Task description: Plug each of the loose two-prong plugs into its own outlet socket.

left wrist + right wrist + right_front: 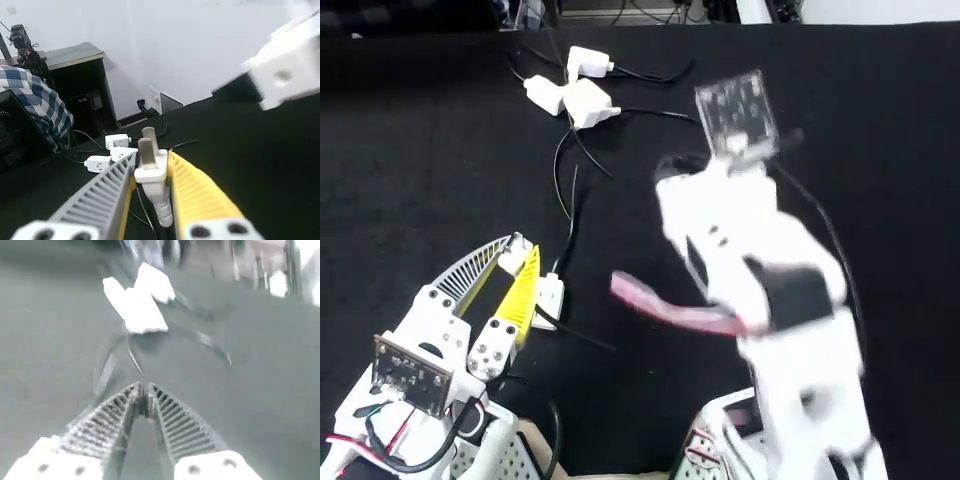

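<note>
My left gripper (150, 167) is shut on a white two-prong plug (149, 170), which stands between the grey and yellow fingers with its prongs pointing away from the wrist. In the high view this gripper (521, 250) is high over the near left of the table, with the white plug body (549, 296) beside the yellow finger. Three white outlet sockets (570, 92) lie clustered at the far side, also seen as sockets (114, 151) ahead of the plug. My right gripper (145, 391) is shut with nothing in it, and the sockets (138, 307) lie beyond its tips.
Thin black cables (566, 190) run from the sockets across the black table (420, 170) toward the left gripper. The right arm (760, 290) rises over the table's middle right, with a pink strip (670, 310) beside it.
</note>
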Robot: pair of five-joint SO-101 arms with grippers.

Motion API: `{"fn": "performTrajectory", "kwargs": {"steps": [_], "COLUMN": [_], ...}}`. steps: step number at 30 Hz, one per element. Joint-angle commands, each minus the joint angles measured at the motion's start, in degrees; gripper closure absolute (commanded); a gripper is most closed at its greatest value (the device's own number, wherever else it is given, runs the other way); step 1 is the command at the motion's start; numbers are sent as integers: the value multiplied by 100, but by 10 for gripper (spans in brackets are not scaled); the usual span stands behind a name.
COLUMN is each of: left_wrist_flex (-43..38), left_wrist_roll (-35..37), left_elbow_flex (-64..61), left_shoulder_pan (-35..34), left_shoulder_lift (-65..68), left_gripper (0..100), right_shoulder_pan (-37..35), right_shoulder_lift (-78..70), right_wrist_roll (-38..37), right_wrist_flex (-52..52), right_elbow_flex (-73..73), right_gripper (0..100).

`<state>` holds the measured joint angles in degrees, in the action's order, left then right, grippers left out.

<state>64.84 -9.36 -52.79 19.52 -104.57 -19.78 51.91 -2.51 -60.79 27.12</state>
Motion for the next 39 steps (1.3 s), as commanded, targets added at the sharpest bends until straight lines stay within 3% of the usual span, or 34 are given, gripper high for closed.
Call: {"fn": "performTrajectory", "kwargs": {"steps": [1, 5, 8, 16, 31, 39], "left_wrist_flex": [-167, -149, -114, -607, -800, -281], "left_wrist_roll": [44, -9, -440, -686, -686, -659], "left_elbow_flex": [66, 31, 22, -541, -620, -119], "left_shoulder_pan": [4, 470, 1077, 1684, 1938, 1947], "left_shoulder_lift": [-9, -9, -9, -9, -9, -9], "left_gripper": [971, 971, 971, 971, 971, 971], "right_shoulder_pan": [-949, -2242, -3130, -3982, -4167, -4158], "right_shoulder_lift": [1015, 1982, 2501, 3081, 3960, 4119], "right_wrist_roll": [-9, -756, -1125, -1477, -1495, -2259], "right_wrist_flex": [-26, -18, -53, -62, -18, 53], "right_elbow_flex": [-189, 40, 189, 734, 1833, 1851], "right_gripper": [987, 987, 987, 987, 987, 987]}}
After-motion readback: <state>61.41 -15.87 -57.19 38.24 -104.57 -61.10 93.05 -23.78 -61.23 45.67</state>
